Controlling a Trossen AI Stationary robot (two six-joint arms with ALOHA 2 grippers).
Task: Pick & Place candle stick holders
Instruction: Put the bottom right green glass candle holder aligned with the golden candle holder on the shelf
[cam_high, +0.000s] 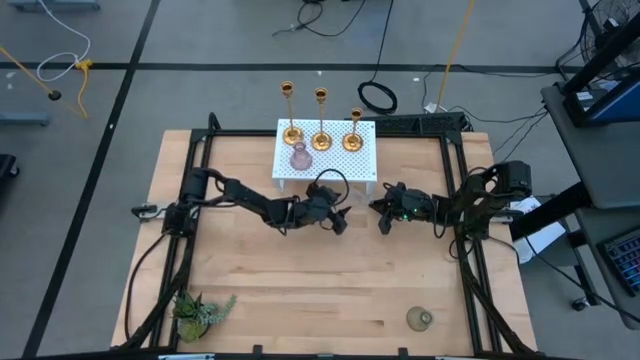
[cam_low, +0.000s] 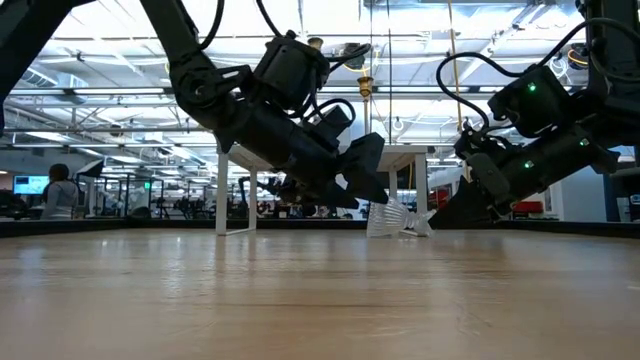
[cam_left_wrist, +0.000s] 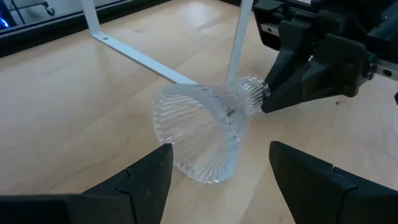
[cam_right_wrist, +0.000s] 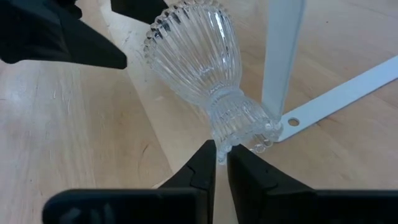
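Handover in hand, table centre: right gripper (cam_right_wrist: 221, 163) pinches the clear glass holder (cam_right_wrist: 202, 68) by its foot; left gripper (cam_left_wrist: 219, 177), at its 9 o'clock, gapes wide. Next: left closes round cup

The floor (cam_high: 200, 40) is grey, marked with dark tape lines (cam_high: 300, 67) and crossed by loose cables (cam_high: 60, 60). A coiled black cable (cam_high: 378, 97) lies just beyond the tabletop's far edge. The ceiling (cam_low: 100, 75) is an open lattice of beams, brightly lit. A seated person (cam_low: 58, 190) works at a monitor (cam_low: 30, 184).
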